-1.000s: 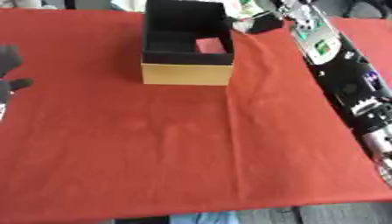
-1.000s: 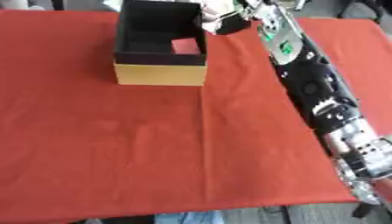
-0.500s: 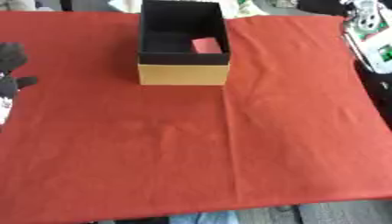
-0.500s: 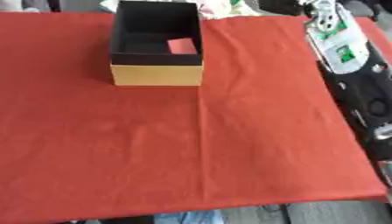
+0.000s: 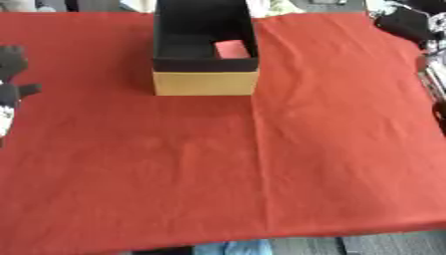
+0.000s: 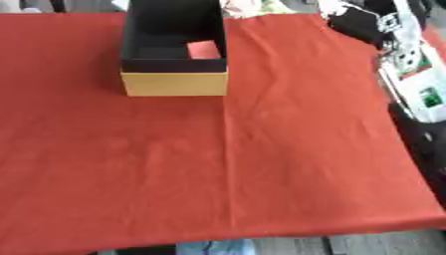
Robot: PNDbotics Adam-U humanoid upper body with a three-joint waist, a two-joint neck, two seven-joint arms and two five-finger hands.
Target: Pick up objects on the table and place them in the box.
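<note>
1. The box point(image 5: 205, 82) stands at the far middle of the red cloth point(image 5: 261, 164), and a small red block point(image 5: 231, 49) already lies inside it, against the right wall.
2. My right hand point(image 6: 357, 22) is up at the far right corner, beyond the cloth's edge; I cannot tell how its fingers are set or whether they hold anything.
3. My left hand point(image 5: 12, 74) rests at the left edge, fingers relaxed and holding nothing.
4. No loose object lies on the cloth that I can see, so I judge the placing step done for the block.
5. Next I would look for another object; if none turns up, the task looks finished.
</note>
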